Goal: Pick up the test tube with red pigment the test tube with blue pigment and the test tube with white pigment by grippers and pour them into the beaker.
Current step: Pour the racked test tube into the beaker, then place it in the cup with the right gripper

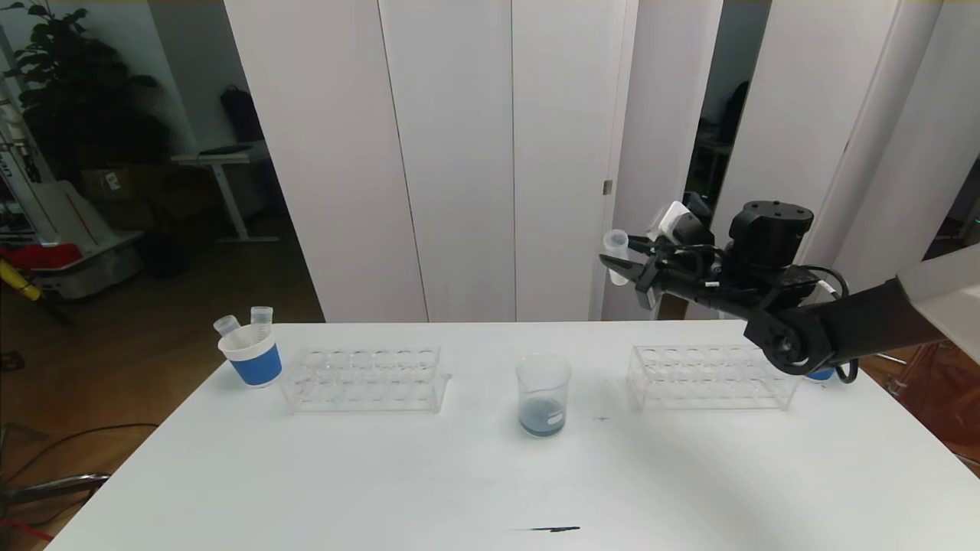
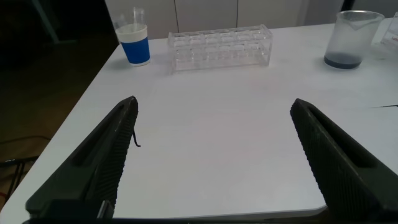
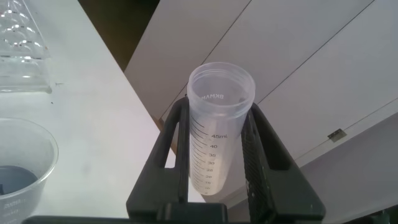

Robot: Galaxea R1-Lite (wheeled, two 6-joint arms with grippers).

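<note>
My right gripper [image 1: 616, 264] is raised above the table's far edge, to the right of and behind the beaker [image 1: 543, 394]. It is shut on the test tube with white pigment [image 3: 221, 137], a clear graduated tube held upright with its mouth open; the same tube [image 1: 616, 256] shows in the head view. The beaker holds a dark bluish pool at its bottom. My left gripper [image 2: 214, 102] hangs open over bare table near the front edge, with nothing between its fingers. The test tube with red pigment and the test tube with blue pigment are out of view.
A white paper cup with a blue band [image 1: 250, 356] holds two clear tubes at the far left. Clear tube racks stand left [image 1: 364, 379] and right [image 1: 712, 375] of the beaker. Another blue-banded cup [image 1: 821, 374] peeks from behind my right arm.
</note>
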